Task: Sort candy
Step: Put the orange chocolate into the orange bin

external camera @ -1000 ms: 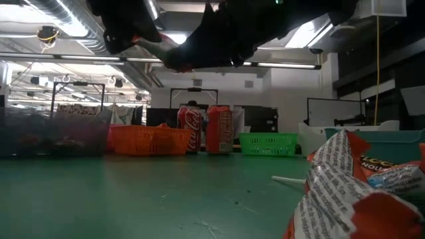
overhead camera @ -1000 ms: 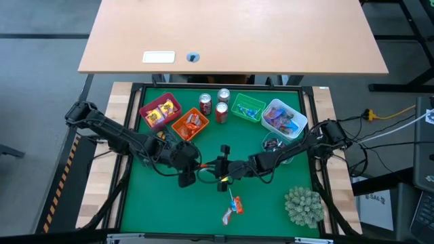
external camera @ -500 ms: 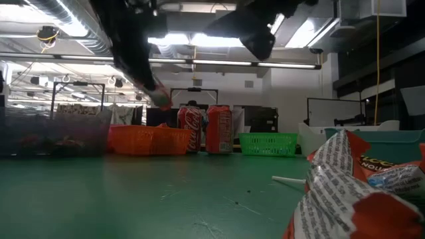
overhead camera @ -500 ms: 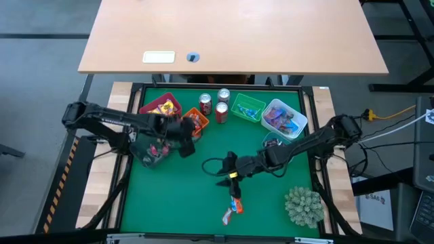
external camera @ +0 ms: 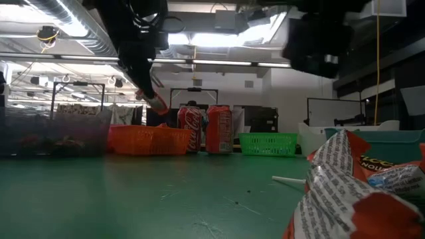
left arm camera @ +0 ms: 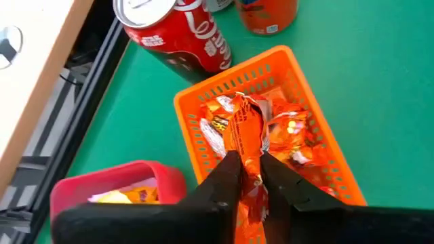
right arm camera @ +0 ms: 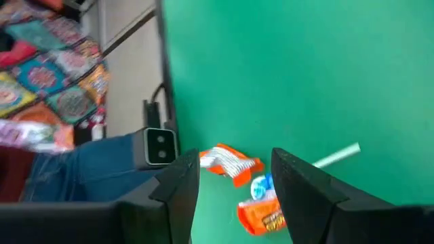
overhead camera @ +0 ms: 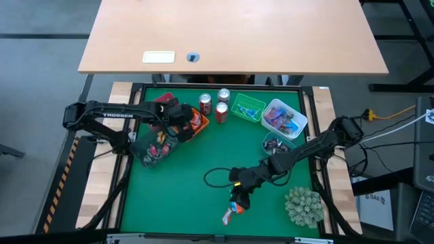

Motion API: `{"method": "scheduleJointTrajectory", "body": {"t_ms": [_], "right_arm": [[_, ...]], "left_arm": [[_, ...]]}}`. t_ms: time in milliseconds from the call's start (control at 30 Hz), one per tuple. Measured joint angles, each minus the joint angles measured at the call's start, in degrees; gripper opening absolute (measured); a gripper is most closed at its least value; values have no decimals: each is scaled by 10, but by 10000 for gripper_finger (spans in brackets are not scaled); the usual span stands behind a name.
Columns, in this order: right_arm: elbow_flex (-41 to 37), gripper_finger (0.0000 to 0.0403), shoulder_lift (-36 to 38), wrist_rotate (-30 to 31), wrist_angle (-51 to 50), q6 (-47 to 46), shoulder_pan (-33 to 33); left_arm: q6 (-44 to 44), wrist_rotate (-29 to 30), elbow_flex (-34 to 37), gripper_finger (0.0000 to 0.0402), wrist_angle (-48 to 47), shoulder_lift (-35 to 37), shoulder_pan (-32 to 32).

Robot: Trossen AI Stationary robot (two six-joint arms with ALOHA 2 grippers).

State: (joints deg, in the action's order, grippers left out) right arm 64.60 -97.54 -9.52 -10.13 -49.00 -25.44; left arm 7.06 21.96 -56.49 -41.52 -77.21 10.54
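Green felt-topped table (overhead camera: 169, 196), framed in black, carries a row of small plastic baskets along its far edge. Spiky grey-green plant ball (overhead camera: 302, 205) sits at the near right corner, not part of the sort. Three soda cans (overhead camera: 205, 103) stand upright between the baskets, just beside the orange one.

Left claw (left arm camera: 249, 177) hangs over the orange mesh plastic basket (left arm camera: 317, 102), which already holds several orange wrappers. It is clenched on a crinkled orange-wrapped candy (left arm camera: 245, 132); the wrapper stands pinched between the two dark fingers, above the basket's contents.

Right claw (right arm camera: 234, 179) is over the near middle of the table with its jaws spread and nothing between them. Below it lie the remaining loose pieces (overhead camera: 233, 209): an orange-and-white wrapped candy (right arm camera: 230, 162), a second orange piece with a blue one against it, and a pale lollipop stick (right arm camera: 336, 155).

Risks, as judged:
- The crumpled foil may cling to a finger on release and drop outside the basket.
- The nearest can is close enough to tip if the left arm swings wide.
- The loose pieces touch, so a closing right claw could pinch two colours or skid one away.
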Motion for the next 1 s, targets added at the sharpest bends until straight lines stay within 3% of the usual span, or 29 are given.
{"method": "scheduleJointTrajectory", "body": {"t_ms": [333, 600, 1000], "right_arm": [[0, 182, 0, 115, -65, -169, -67], [0, 182, -29, 179, -77, -216, -106], [0, 182, -105, 181, -61, -217, -110]], "left_arm": [[-14, -1, 0, 107, 2, 0, 3], [-12, -2, 0, 113, 2, 0, 2], [-11, -2, 0, 114, 4, 0, 2]]}}
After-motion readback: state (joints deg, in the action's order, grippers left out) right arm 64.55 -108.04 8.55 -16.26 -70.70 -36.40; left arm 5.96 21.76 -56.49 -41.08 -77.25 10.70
